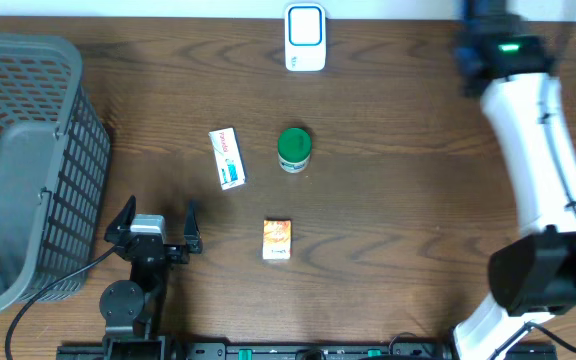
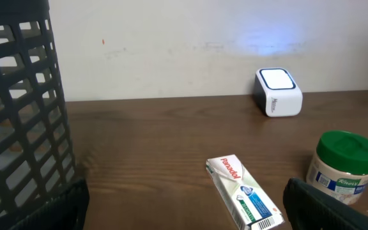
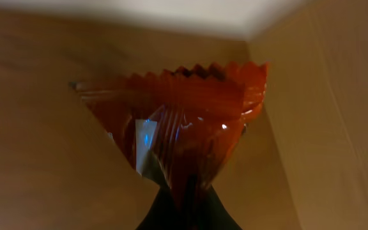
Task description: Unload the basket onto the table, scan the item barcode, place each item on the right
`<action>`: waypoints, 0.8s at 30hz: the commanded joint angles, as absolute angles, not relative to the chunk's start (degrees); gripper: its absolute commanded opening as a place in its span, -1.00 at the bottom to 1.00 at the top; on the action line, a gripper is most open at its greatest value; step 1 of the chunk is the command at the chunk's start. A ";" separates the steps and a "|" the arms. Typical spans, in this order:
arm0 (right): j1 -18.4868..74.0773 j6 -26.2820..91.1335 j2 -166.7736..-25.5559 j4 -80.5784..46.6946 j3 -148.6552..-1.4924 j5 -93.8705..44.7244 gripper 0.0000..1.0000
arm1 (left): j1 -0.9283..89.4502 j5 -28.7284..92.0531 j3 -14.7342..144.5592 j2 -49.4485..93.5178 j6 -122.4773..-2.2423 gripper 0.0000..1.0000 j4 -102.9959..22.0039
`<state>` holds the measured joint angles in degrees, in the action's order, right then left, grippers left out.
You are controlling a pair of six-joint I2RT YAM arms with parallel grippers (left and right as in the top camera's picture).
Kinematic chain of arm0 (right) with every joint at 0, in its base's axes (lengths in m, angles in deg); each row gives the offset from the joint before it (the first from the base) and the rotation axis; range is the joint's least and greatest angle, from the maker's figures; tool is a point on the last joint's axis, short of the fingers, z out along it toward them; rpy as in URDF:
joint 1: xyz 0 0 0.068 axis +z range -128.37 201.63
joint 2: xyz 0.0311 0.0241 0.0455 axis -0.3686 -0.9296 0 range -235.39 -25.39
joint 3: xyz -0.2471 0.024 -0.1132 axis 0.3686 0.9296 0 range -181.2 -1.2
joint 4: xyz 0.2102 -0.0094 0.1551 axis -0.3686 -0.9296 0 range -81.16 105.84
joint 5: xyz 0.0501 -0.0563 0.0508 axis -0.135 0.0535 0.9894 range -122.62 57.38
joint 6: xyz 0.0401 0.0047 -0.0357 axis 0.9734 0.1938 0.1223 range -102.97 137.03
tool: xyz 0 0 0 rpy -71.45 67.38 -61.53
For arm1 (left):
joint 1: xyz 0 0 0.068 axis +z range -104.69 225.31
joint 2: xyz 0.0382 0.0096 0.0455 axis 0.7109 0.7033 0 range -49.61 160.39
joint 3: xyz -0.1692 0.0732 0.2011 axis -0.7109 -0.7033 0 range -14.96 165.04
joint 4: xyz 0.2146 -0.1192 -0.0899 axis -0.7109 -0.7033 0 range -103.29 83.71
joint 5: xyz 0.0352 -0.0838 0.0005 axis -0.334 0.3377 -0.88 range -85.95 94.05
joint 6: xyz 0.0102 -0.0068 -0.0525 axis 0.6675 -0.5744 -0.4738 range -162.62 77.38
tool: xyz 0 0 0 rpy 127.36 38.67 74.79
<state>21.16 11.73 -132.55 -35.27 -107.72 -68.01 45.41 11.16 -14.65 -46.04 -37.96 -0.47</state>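
Dark wood table (image 1: 408,200) under a pale wall, with a grey basket (image 1: 28,150) at the left edge. At the far edge, mid-table: white scanner (image 1: 306,38), lit window turned upward.

Right gripper (image 3: 187,204) clamped tight on a red packet (image 3: 184,121), pinched at one end, long axis running straight out from the fingers, crinkle-cut edge farthest away. Silvery patch on the near face; barcode not legible from here.

Right arm (image 1: 528,130) reaching to the far right corner, so scanner off to its left along the same far edge, and nearer to it than to the left gripper (image 1: 153,232), which gapes wide and empty at the front by the basket.

Bare wood between that corner and the scanner, likely a clear leftward sweep. Green-lidded jar (image 1: 294,149), Panadol box (image 1: 228,158) and orange carton (image 1: 277,240) nearer mid-table, off that line. Probably about to release the packet on the right, away from the scanner.
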 commanded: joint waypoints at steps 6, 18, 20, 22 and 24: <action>1.51 17.85 -134.01 -35.62 -103.72 -70.22 -0.97 | 45.34 10.66 -14.69 -46.39 -38.24 0.93 -0.29; -16.85 17.87 -134.08 -20.43 -84.70 -60.47 -0.97 | 45.34 10.66 -14.69 -46.37 -38.24 0.92 -0.29; -18.31 17.87 -134.08 -17.24 -81.36 -58.46 -0.97 | 45.34 10.66 -14.69 -46.39 -38.24 0.92 -0.29; -19.65 17.91 -134.08 -14.81 -78.76 -56.15 -0.98 | 45.34 10.66 -14.69 -46.37 -38.24 0.92 -0.29; -20.61 18.42 -134.08 -13.63 -77.60 -54.13 -0.97 | 45.34 10.66 -14.69 -46.39 -38.24 0.92 -0.29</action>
<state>-19.58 16.97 -133.79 -14.72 -78.63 -58.29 45.41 11.16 -14.65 -46.04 -37.96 -0.47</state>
